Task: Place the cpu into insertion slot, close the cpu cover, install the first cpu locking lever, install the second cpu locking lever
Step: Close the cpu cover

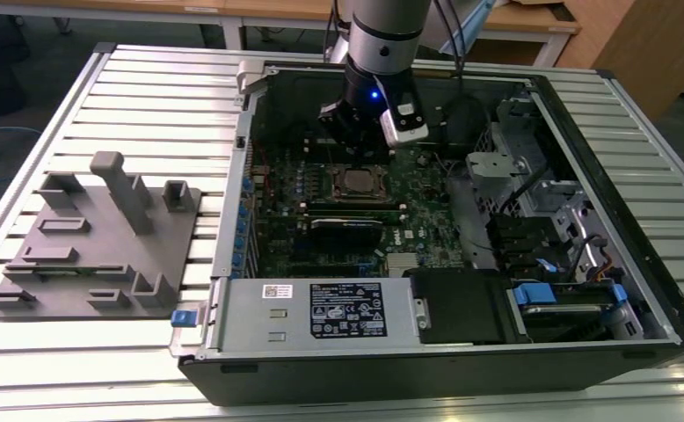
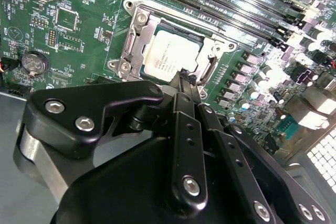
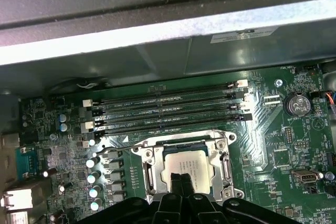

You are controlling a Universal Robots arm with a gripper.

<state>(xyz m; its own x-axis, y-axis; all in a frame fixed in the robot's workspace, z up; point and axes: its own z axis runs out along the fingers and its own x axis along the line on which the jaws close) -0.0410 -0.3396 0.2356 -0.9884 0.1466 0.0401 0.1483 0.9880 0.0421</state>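
Cpu [image 2: 170, 59] down in insertion slot [image 2: 135, 21]: light, stiff, probably fragile underneath, best gripped by opposite edges. Hand [image 2: 188, 78] closed, empty, near cpu's edge.

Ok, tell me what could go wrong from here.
The shut gripper hangs right at the rim of the cpu cover over the cpu: pressing down could scratch the chip or bend the frame. Capacitors and memory slots stand close beside it; a sideways slip could strike them.
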